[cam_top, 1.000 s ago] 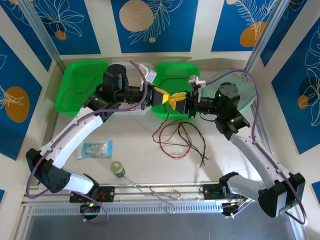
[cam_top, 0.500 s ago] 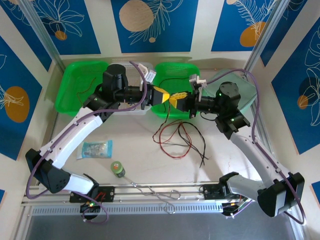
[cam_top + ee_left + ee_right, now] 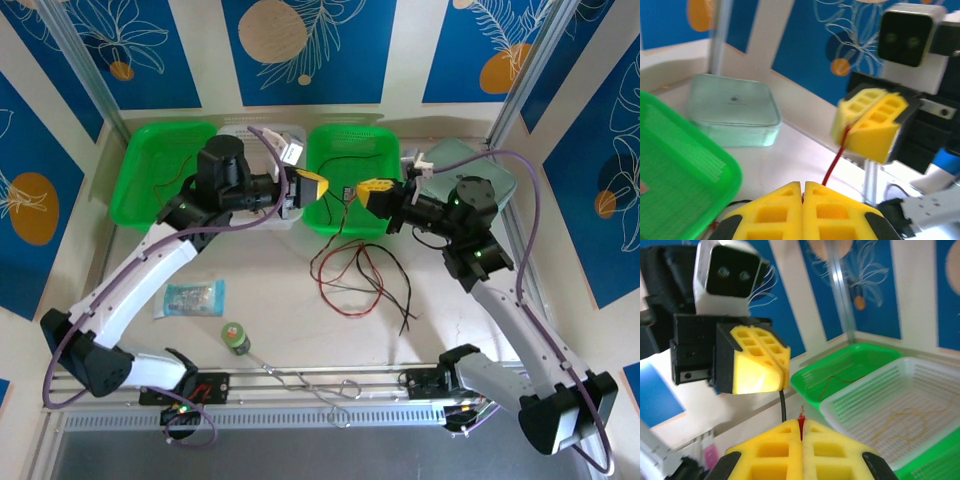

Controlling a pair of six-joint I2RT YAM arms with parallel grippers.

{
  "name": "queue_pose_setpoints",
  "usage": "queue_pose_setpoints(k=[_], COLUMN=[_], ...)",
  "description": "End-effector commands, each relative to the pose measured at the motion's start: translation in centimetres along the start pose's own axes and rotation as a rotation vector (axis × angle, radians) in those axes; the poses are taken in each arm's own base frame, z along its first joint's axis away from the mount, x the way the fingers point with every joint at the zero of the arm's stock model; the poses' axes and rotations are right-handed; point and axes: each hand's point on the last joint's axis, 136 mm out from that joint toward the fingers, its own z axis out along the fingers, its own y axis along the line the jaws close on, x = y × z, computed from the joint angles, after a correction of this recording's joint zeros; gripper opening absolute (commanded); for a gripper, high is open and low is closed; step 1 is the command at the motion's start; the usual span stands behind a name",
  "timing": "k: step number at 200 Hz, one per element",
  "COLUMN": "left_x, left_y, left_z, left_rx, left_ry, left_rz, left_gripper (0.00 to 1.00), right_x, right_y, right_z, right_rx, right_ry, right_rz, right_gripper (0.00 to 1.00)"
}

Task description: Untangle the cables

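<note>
The cables (image 3: 358, 275), thin red and black wires, lie tangled on the table in front of the middle green tray (image 3: 350, 145), with strands rising to both grippers. My left gripper (image 3: 320, 186) hangs above that tray, shut on a black cable (image 3: 782, 407) that drops from its fingers. Facing it, my right gripper (image 3: 364, 188) is shut on the end of a red cable (image 3: 801, 421). In the left wrist view the red cable (image 3: 834, 162) runs down from the right gripper (image 3: 847, 129) behind my left gripper (image 3: 802, 185).
A green tray (image 3: 150, 175) at back left holds a thin wire, with a white basket (image 3: 910, 400) of yellow-tan wires beside it. A clear lidded box (image 3: 450, 160) sits back right. A packet (image 3: 190, 297), a small green roll (image 3: 236, 338) and bent silver wire (image 3: 320, 385) lie near the front.
The two grippers, close together a second ago, have drawn apart: left to the left, right to the right and back. The held strands stretch between them and the pile.
</note>
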Motion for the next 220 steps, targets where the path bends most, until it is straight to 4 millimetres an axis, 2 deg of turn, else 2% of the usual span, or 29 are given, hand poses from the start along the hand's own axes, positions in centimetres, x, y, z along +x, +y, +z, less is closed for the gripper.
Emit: queue_pose_setpoints(k=[1, 30, 49, 86, 110, 138, 165, 188, 220], left_x=[-2.2, -4.9, -7.1, -10.9, -12.8, -13.7, -13.9, -13.8, -14.2], left_y=[1.5, -1.2, -2.0, -2.2, -2.5, -2.8, -3.0, -2.2, -0.1], left_z=[-2.6, -3.4, -4.1, -6.0, -7.5, -8.7, -9.2, -9.9, -12.3], left_rx=[-0.187, -0.158, -0.162, -0.243, -0.293, -0.32, -0.334, -0.394, -0.563], left_ry=[-0.072, -0.095, -0.151, -0.269, -0.346, -0.383, -0.385, -0.385, -0.431], left_rz=[0.091, 0.174, 0.201, 0.26, 0.287, 0.317, 0.329, 0.323, 0.286], left_gripper=[0.0, 0.0, 0.0, 0.0, 0.0, 0.0, 0.0, 0.0, 0.0], right_x=[-3.5, -6.0, -7.8, -10.8, -12.7, -14.1, -14.4, -14.6, -15.2], right_y=[0.7, 3.7, 5.0, 5.9, 6.1, 6.6, 6.7, 5.9, 4.8], right_z=[-1.6, -1.3, -0.8, -0.1, -0.3, -0.9, -1.3, -2.0, -3.9], right_rx=[0.1, 0.077, 0.084, 0.136, 0.175, 0.19, 0.204, 0.264, 0.372], right_ry=[-0.118, -0.122, -0.145, -0.175, -0.214, -0.244, -0.246, -0.261, -0.313], right_rz=[-0.053, -0.154, -0.23, -0.343, -0.382, -0.407, -0.416, -0.418, -0.418], right_gripper=[0.0, 0.0, 0.0, 0.0, 0.0, 0.0, 0.0, 0.0, 0.0])
